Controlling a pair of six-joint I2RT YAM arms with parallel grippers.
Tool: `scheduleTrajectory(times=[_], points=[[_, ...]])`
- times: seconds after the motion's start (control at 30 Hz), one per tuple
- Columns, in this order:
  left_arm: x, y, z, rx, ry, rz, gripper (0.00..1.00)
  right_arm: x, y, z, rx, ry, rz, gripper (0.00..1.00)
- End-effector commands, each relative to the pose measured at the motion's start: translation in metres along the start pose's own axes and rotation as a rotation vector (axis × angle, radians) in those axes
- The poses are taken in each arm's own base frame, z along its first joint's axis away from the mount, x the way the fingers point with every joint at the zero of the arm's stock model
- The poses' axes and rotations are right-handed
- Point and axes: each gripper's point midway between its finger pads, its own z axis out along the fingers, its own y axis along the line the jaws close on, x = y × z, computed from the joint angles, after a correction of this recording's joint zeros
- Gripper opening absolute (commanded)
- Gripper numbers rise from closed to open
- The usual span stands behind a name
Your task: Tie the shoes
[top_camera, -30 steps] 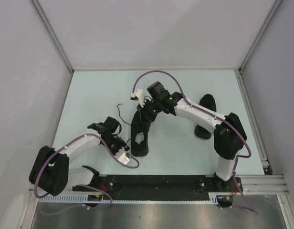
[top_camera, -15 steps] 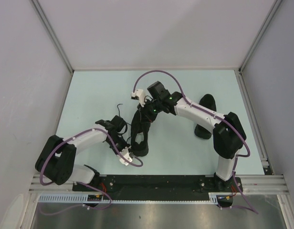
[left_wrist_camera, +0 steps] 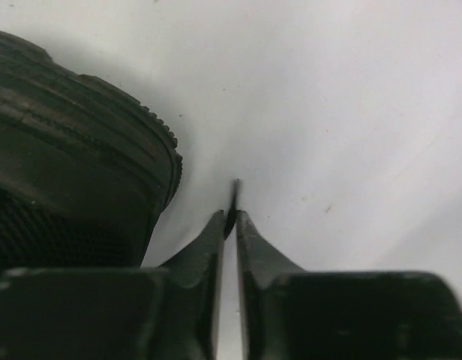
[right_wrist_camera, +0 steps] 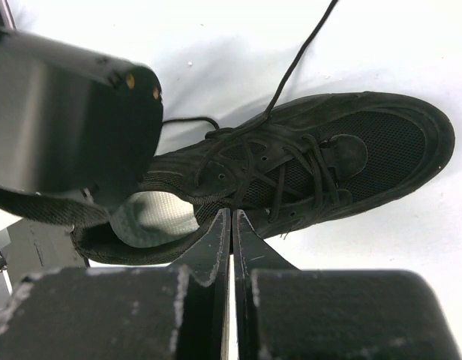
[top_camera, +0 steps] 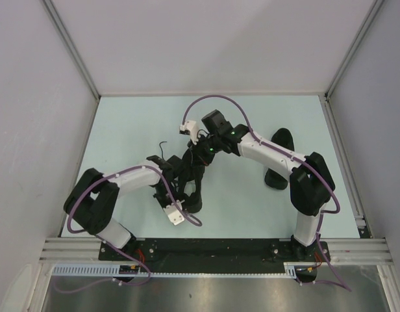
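— What stands around you?
— Plain pale grey walls: a back wall (top_camera: 213,45), a left wall (top_camera: 31,130) and a right wall (top_camera: 382,130). Aluminium struts (top_camera: 71,49) run up at the two far corners.
— And beneath you?
— A pale mint table (top_camera: 122,123), smooth and matt. The light on it is even and the shadows are soft. Along its near edge runs an aluminium rail (top_camera: 356,246), and nearer still I see a sheet of brushed metal (top_camera: 219,296)

The left gripper (left_wrist_camera: 232,217) sits at 9 o'clock of the black low-top lace-up sneaker (top_camera: 191,197). A thin black lace end (left_wrist_camera: 235,193) is between its tips. The right gripper (right_wrist_camera: 231,216) is above the sneaker's 12 o'clock end.
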Motion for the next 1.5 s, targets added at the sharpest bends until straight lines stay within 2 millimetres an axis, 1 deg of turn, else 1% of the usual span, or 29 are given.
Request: scheduleTrajectory(times=[0.0,0.07,0.13,0.23,0.27,0.3,0.37,0.4,0.47,0.5,0.57,0.6,0.63,0.67,0.7,0.73,0.77,0.8,0.83,0.87,0.9,0.93,0.97,1.0,1.1,1.27,1.37,1.4,1.47], points=[[0.013,-0.014,0.016,0.129,0.058,0.117,0.05,-0.015,-0.004,-0.002,-0.002,-0.051,-0.002,0.0],[0.006,-0.01,0.013,0.096,0.027,0.108,0.0,-0.015,-0.003,-0.003,-0.005,-0.05,-0.002,0.0],[-0.005,-0.005,0.008,0.058,-0.019,0.087,0.0,-0.014,-0.005,-0.005,-0.001,-0.051,0.002,0.0],[-0.022,-0.005,-0.01,0.012,-0.067,0.029,0.0,-0.012,-0.006,-0.007,0.0,-0.051,0.008,0.0],[-0.031,-0.003,-0.013,-0.014,-0.103,0.01,0.0,-0.011,-0.006,-0.007,-0.002,-0.052,0.014,0.0],[-0.037,0.0,-0.022,-0.059,-0.113,-0.014,0.0,-0.009,-0.005,-0.006,-0.003,-0.049,0.019,0.0],[-0.05,0.001,-0.03,-0.105,-0.159,-0.035,0.0,-0.01,-0.005,-0.006,-0.006,-0.057,0.025,0.0],[-0.055,0.002,-0.039,-0.147,-0.164,-0.063,0.0,-0.009,-0.006,-0.005,-0.005,-0.056,0.031,0.0],[-0.065,0.007,-0.049,-0.202,-0.206,-0.094,0.0,-0.01,-0.006,-0.005,-0.009,-0.062,0.032,0.0],[-0.07,0.008,-0.056,-0.231,-0.225,-0.142,0.0,-0.011,-0.006,-0.005,-0.008,-0.066,0.038,0.0],[-0.077,0.018,-0.072,-0.295,-0.282,-0.205,0.0,-0.011,-0.008,-0.006,-0.009,-0.071,0.048,0.0],[-0.088,0.023,-0.079,-0.319,-0.363,-0.28,0.0,-0.011,-0.008,-0.006,-0.009,-0.074,0.052,0.0],[-0.089,0.036,-0.093,-0.385,-0.393,-0.311,0.0,-0.011,-0.007,-0.007,-0.014,-0.077,0.059,0.0],[-0.087,0.044,-0.102,-0.426,-0.427,-0.376,0.0,-0.011,-0.008,-0.007,-0.015,-0.079,0.066,0.0],[-0.094,0.049,-0.11,-0.442,-0.517,-0.519,0.0,-0.012,-0.01,-0.009,-0.012,-0.084,0.073,0.0],[-0.085,0.067,-0.125,-0.533,-0.544,-0.567,0.0,-0.011,-0.009,-0.009,-0.016,-0.084,0.084,0.0],[-0.087,0.071,-0.13,-0.536,-0.612,-0.732,0.0,-0.011,-0.009,-0.01,-0.016,-0.086,0.089,0.0],[-0.084,0.077,-0.135,-0.564,-0.64,-0.795,0.0,-0.011,-0.012,-0.011,-0.014,-0.092,0.098,0.0],[-0.074,0.09,-0.147,-0.648,-0.668,-0.828,0.0,-0.009,-0.012,-0.011,-0.018,-0.092,0.108,0.0],[-0.075,0.092,-0.15,-0.646,-0.726,-0.94,0.0,-0.01,-0.013,-0.013,-0.018,-0.096,0.127,0.0],[-0.072,0.095,-0.153,-0.666,-0.749,-0.983,0.0,-0.01,-0.013,-0.013,-0.022,-0.1,0.132,0.0],[-0.06,0.104,-0.16,-0.743,-0.75,-1.02,0.0,-0.009,-0.015,-0.015,-0.021,-0.103,0.143,0.0],[-0.061,0.106,-0.163,-0.743,-0.797,-1.099,0.0,-0.009,-0.015,-0.015,-0.024,-0.104,0.161,0.0],[-0.059,0.109,-0.164,-0.761,-0.822,-1.114,0.0,-0.008,-0.016,-0.016,-0.027,-0.107,0.169,0.0],[-0.049,0.111,-0.16,-0.783,-0.843,-1.244,0.0,-0.01,-0.015,-0.017,-0.04,-0.118,0.197,0.0],[-0.026,0.108,-0.152,-0.811,-0.83,-1.395,0.0,-0.012,-0.014,-0.018,-0.053,-0.133,0.227,0.0],[-0.02,0.107,-0.147,-0.796,-0.832,-1.44,0.0,-0.016,-0.014,-0.02,-0.055,-0.149,0.252,0.0],[-0.014,0.107,-0.146,-0.815,-0.812,-1.467,0.0,-0.016,-0.014,-0.02,-0.056,-0.152,0.254,0.0],[-0.011,0.107,-0.143,-0.811,-0.808,-1.476,0.0,-0.018,-0.014,-0.021,-0.054,-0.158,0.262,0.0]])
